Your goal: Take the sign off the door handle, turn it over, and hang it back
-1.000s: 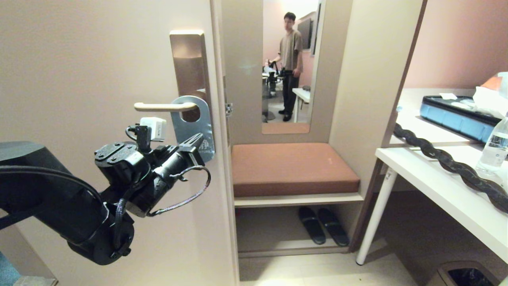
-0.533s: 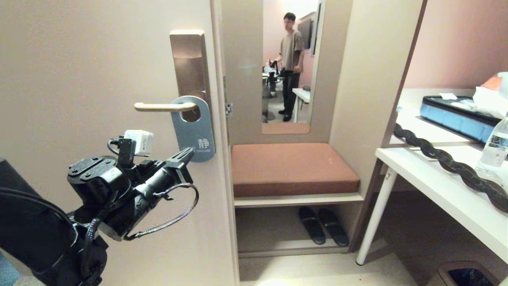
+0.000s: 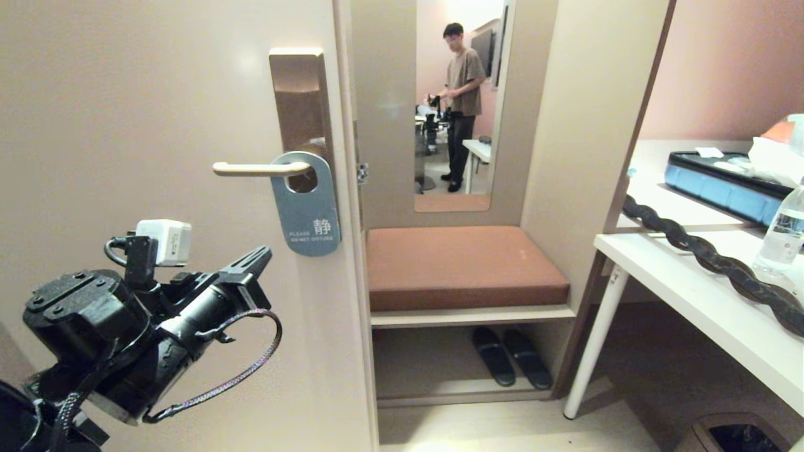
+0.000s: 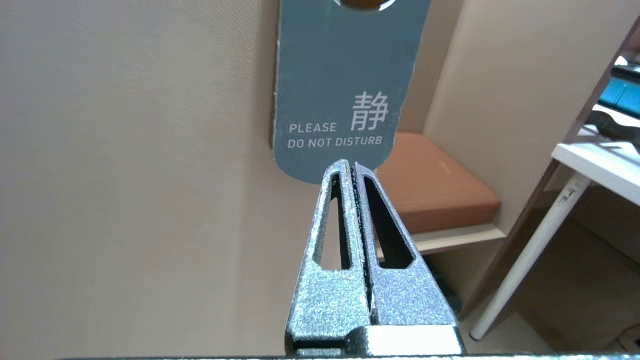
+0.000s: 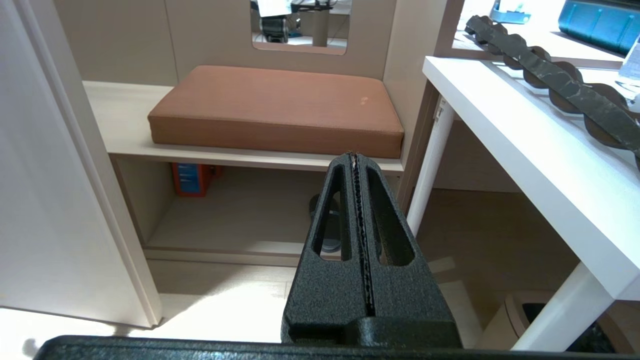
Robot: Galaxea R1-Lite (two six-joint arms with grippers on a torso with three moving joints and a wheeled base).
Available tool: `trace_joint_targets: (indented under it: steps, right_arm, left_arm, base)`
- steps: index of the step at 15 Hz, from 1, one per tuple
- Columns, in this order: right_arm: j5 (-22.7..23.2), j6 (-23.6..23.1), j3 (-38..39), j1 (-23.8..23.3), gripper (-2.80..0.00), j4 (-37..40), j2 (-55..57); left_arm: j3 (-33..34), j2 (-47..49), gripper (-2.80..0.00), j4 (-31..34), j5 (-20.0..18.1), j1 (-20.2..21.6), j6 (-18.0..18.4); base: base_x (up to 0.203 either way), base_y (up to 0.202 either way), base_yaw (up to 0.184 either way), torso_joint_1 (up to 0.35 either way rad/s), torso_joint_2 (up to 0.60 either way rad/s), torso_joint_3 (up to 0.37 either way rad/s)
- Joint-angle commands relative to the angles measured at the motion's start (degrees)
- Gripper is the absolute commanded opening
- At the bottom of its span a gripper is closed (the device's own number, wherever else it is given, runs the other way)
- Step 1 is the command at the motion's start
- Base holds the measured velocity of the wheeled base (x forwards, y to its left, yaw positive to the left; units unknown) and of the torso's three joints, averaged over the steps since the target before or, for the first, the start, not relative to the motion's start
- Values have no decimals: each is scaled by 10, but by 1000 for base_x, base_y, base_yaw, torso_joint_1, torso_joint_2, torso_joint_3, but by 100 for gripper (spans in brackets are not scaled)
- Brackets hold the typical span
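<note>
One left gripper [image 3: 260, 256] hovered below and to the left of the door handle [image 3: 260, 168], its two fingers pressed together on nothing, the tips apart from the sign and aimed up toward its lower edge. One sign [image 3: 306, 204] hung from that single cream lever by its round hole, flat against the door just under the bronze plate [image 3: 298, 100], with the blue-grey side facing out and white "PLEASE DO NOT DISTURB" lettering readable in the left wrist view. Right of the handle, one mirror [image 3: 457, 103] reflected one person standing in the room. Below the mirror lay one brown cushion [image 3: 461, 267] on a shelf, and the open compartment beneath that shelf held two dark slippers [image 3: 512, 356] side by side. Further right of the handle stood one white table [image 3: 703, 301] carrying one blue tray [image 3: 722, 182] with white items inside and one water bottle [image 3: 782, 232]. The right gripper [image 5: 355, 157], seen only by its own wrist camera, was clenched empty over the floor in front of the cushion.
</note>
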Motion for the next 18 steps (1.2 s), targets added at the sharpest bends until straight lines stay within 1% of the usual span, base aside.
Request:
trace_joint_targets:
  steps: [1,4,9,10,11,13,15,18]
  right_arm:
    - [0,-1,0,0,-280,0,0]
    - [0,-1,0,0,-280,0,0]
    - [0,-1,0,0,-280,0,0]
    - [0,-1,0,0,-280,0,0]
    - [0,-1,0,0,-280,0,0]
    - [0,-1,0,0,-280,0,0]
    - [0,-1,0,0,-280,0,0]
    - [0,-1,0,0,-280,0,0]
  left_arm:
    - [26,-35,-280,-26,2,0,-1]
    - [60,-67,-280,-26,17,0,-1]
    - [128,-115,-280,-26,62,1,0]
    - [137,-128,-280,-26,66,1,1]
    - [146,-147,-280,-25,68,1,4]
    - [151,-188,-280,-24,85,1,25]
    - [152,-236,-280,0,98,6,46]
    - [152,-322,-280,76,106,41,60]
  base:
    - [0,0,0,0,0,0]
    - [0,0,0,0,0,0]
    - [0,0,0,0,0,0]
    - [0,0,0,0,0,0]
    - [0,0,0,0,0,0]
    - [0,0,0,0,0,0]
    - [0,0,0,0,0,0]
    - [0,0,0,0,0,0]
